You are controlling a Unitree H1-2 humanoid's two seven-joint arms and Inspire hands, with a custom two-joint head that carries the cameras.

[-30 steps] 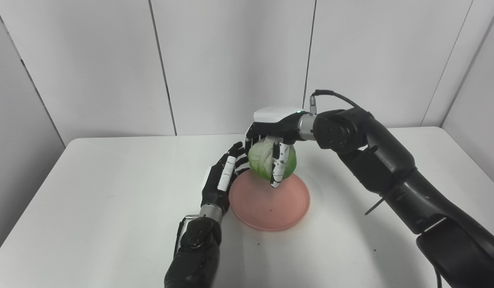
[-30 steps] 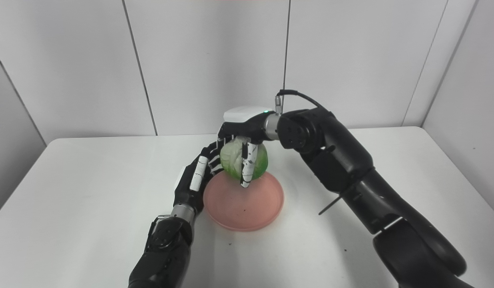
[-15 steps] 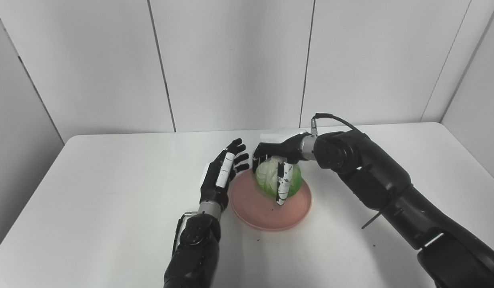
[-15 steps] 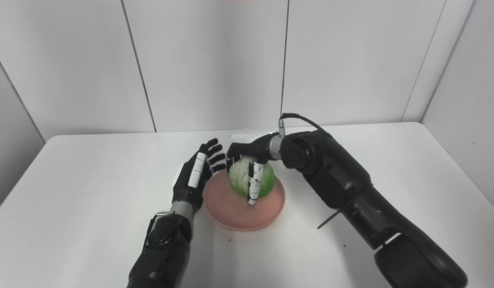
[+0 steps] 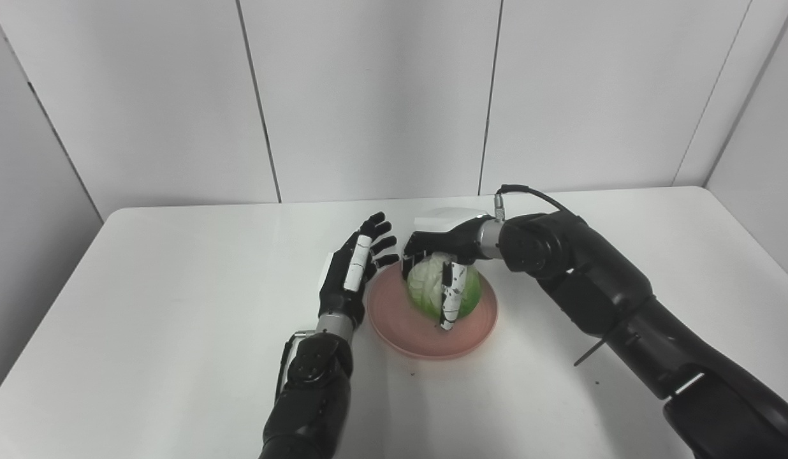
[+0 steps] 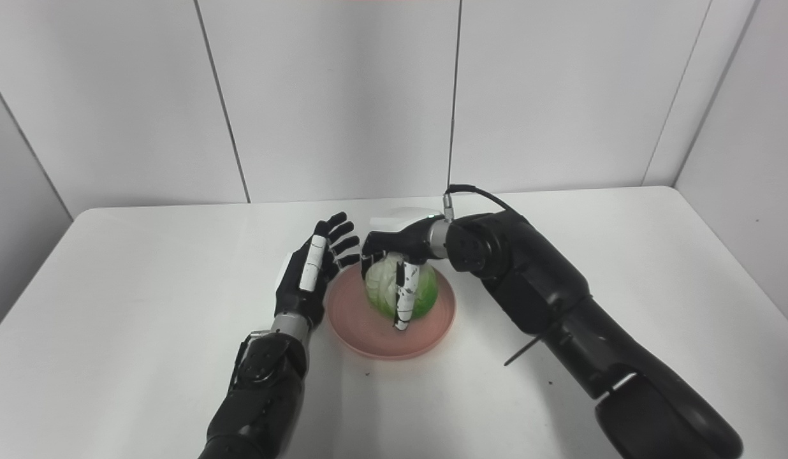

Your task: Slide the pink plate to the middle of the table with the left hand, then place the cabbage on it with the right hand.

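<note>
The pink plate [image 5: 403,325] lies near the middle of the white table. A green and white cabbage [image 5: 427,290] rests on it, toward the plate's back. My right hand [image 5: 440,248] comes down on the cabbage from above and stays shut on it, its thumb running down the front. My left hand [image 5: 352,271] stands open and upright just left of the plate's rim, fingers spread, holding nothing.
The white table [image 5: 177,306] meets grey wall panels at its back edge. My right forearm [image 5: 598,293] stretches over the table's right half. A few small dark specks [image 6: 367,373] lie on the table in front of the plate.
The right hand has brought the cabbage down from above the plate onto it. The left hand has drawn slightly away from the plate's rim. The camera has tilted a little.
</note>
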